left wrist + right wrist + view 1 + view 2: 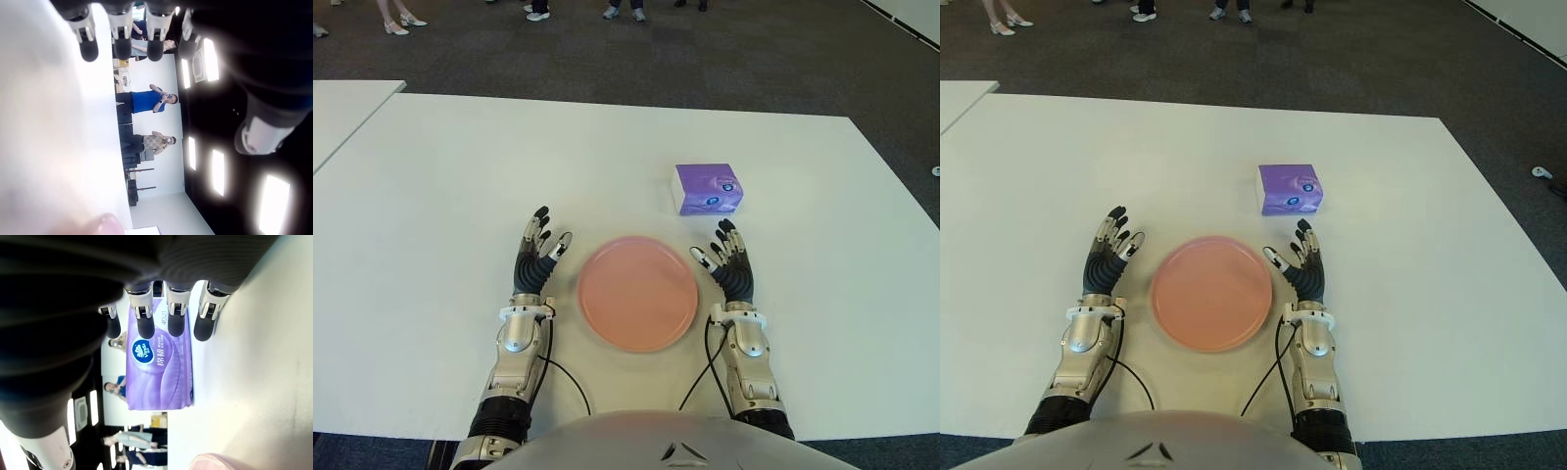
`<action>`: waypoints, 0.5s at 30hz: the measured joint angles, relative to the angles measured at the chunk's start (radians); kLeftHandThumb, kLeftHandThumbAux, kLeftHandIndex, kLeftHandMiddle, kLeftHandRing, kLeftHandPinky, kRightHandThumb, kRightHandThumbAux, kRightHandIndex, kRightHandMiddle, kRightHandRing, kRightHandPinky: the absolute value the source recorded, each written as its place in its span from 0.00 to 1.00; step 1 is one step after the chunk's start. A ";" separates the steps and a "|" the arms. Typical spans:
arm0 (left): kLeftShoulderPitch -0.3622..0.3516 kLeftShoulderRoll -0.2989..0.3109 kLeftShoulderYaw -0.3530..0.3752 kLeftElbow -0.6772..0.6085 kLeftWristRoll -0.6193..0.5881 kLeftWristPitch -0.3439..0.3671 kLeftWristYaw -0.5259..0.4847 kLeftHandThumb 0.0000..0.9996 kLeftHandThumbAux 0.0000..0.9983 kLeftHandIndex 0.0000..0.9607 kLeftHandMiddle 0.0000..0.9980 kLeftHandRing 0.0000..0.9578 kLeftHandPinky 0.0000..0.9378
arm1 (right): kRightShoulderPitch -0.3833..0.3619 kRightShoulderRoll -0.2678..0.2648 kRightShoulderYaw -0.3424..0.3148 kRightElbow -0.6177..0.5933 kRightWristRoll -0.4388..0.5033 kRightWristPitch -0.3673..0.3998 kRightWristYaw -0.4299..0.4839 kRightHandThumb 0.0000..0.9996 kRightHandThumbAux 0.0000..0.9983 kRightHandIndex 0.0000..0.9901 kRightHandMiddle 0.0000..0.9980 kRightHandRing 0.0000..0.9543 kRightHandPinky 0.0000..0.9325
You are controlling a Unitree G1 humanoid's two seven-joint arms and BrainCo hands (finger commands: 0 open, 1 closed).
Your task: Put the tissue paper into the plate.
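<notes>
A purple tissue paper pack [708, 188] lies on the white table [431, 176], beyond and to the right of the pink plate [637, 293]. The plate holds nothing. My right hand [727, 257] shows just right of the plate, its fingers spread and pointing toward the pack a short way ahead, holding nothing. In the right wrist view the tissue paper pack [159, 363] shows past the fingertips [145, 330]. My left hand [540, 245] shows just left of the plate, fingers spread, nothing in it.
A second white table [342, 103] stands at the far left. Several people's feet [401, 22] stand on the dark carpet beyond the table's far edge. Bare tabletop lies on both sides of the hands.
</notes>
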 measured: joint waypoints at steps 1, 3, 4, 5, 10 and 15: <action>-0.001 0.000 0.000 0.000 0.000 0.000 0.000 0.00 0.56 0.00 0.00 0.00 0.00 | 0.010 0.001 0.001 -0.038 -0.004 0.027 -0.005 0.16 0.75 0.00 0.02 0.02 0.06; -0.001 -0.002 -0.001 -0.001 0.000 -0.001 0.000 0.00 0.56 0.00 0.00 0.00 0.00 | 0.041 0.003 0.003 -0.121 -0.009 0.085 -0.011 0.16 0.75 0.00 0.02 0.02 0.06; -0.001 -0.002 -0.001 -0.002 0.000 -0.002 0.000 0.00 0.56 0.00 0.00 0.00 0.00 | 0.057 0.004 0.005 -0.170 -0.011 0.111 -0.012 0.17 0.75 0.00 0.03 0.03 0.06; -0.001 -0.002 -0.001 -0.003 0.000 -0.002 0.000 0.00 0.56 0.00 0.00 0.00 0.00 | 0.074 0.005 0.008 -0.209 -0.015 0.130 -0.013 0.17 0.75 0.00 0.03 0.03 0.06; -0.004 -0.002 -0.001 -0.003 0.001 0.001 0.000 0.00 0.55 0.00 0.00 0.00 0.00 | 0.121 0.004 -0.004 -0.401 -0.045 0.192 -0.035 0.22 0.75 0.00 0.02 0.03 0.05; -0.009 -0.003 -0.007 0.003 0.004 0.006 0.000 0.00 0.55 0.00 0.00 0.00 0.00 | -0.001 -0.055 -0.091 -0.457 -0.086 0.119 -0.090 0.29 0.70 0.00 0.01 0.02 0.02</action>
